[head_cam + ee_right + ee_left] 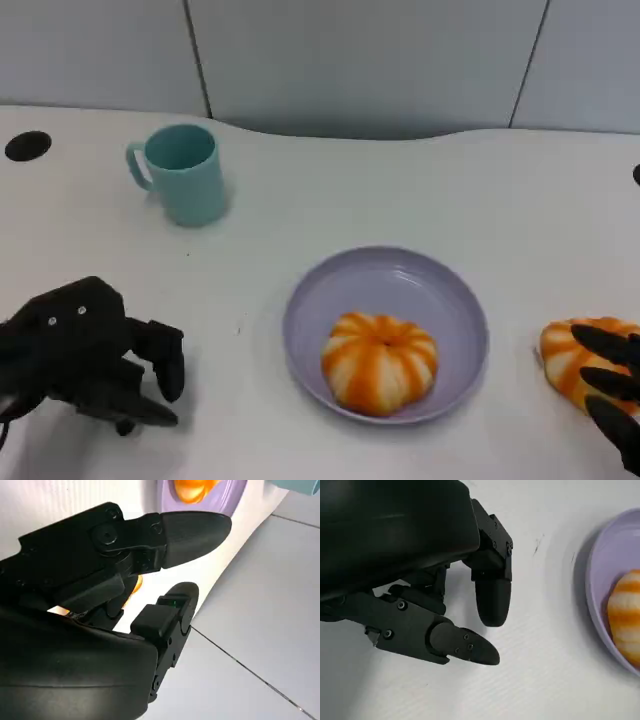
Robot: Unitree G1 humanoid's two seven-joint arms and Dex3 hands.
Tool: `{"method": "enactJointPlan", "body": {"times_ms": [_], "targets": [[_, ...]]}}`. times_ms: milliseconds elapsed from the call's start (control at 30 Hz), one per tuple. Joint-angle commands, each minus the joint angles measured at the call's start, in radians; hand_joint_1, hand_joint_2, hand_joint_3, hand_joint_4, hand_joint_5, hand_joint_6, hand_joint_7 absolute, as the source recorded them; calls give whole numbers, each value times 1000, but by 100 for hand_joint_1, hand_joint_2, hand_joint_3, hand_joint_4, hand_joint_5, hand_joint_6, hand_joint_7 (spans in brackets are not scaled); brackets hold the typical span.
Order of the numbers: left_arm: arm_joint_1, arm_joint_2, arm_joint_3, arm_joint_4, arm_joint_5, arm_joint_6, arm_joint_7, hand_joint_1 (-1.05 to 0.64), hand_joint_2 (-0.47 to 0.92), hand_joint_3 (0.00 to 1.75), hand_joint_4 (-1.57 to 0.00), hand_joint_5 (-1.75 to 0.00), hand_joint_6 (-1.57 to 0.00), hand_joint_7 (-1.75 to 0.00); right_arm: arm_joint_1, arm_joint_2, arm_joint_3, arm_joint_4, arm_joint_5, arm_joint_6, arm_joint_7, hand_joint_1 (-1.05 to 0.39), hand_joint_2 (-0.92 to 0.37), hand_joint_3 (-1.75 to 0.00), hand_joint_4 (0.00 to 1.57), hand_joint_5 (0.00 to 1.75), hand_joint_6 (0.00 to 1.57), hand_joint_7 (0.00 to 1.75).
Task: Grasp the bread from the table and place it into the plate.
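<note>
White worktop (pixel 420 190); lavender plate (pixel 455 300) at centre carrying one orange-striped bread (pixel 379 362); teal mug (pixel 182 172) far left, contents hidden. Left robot hand (pixel 90 355) moving, fingers nearly closed, grasping nothing. Right robot hand (pixel 612 392) with fingers over second bread (pixel 565 358) on worktop; grip impossible to tell

No text, label, brand or number can be read anywhere (not on any surface).
</note>
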Motion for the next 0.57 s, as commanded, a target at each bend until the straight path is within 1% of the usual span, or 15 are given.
{"method": "enactJointPlan", "body": {"times_ms": [33, 100, 167, 233, 400, 467, 567], "targets": [[7, -11, -3, 5, 31, 0, 67, -38, 92, 3, -54, -175, -49, -169, -7, -19, -19, 7, 23, -14, 5, -39, -92, -33, 95, 0, 81, 1], [74, -59, 50, -47, -17, 26, 147, -37, 92, 5, -58, -175, -48, -172, -8, -18, -19, 6, 26, -10, 7, -39, -92, -33, 94, 0, 81, 1], [158, -117, 109, -134, -70, 89, 232, -38, 92, 9, -62, -175, -48, -174, -12, -24, -18, 9, 20, -14, 5, -39, -92, -33, 93, 0, 80, 0], [193, -143, 131, -192, -92, 149, 266, -42, 92, 11, -63, -175, -49, -174, -16, -24, -18, 14, 22, -16, 5, -39, -92, -33, 93, 0, 80, 0], [213, -149, 138, -230, -100, 152, 272, -49, 92, 9, -64, -175, -51, -175, -13, -28, -14, 17, 8, -29, 2, -38, -92, -34, 93, 0, 80, 0], [222, -150, 143, -240, -108, 156, 265, -48, 92, 11, -63, -175, -50, -174, -10, -27, -13, 16, 11, -31, 4, -38, -92, -34, 93, 0, 80, 0], [253, -155, 151, -302, -118, 201, 272, -45, 92, 13, -62, -175, -48, -172, -6, -17, -12, 5, 20, -21, 3, -39, -92, -33, 94, 1, 81, 1]]}}
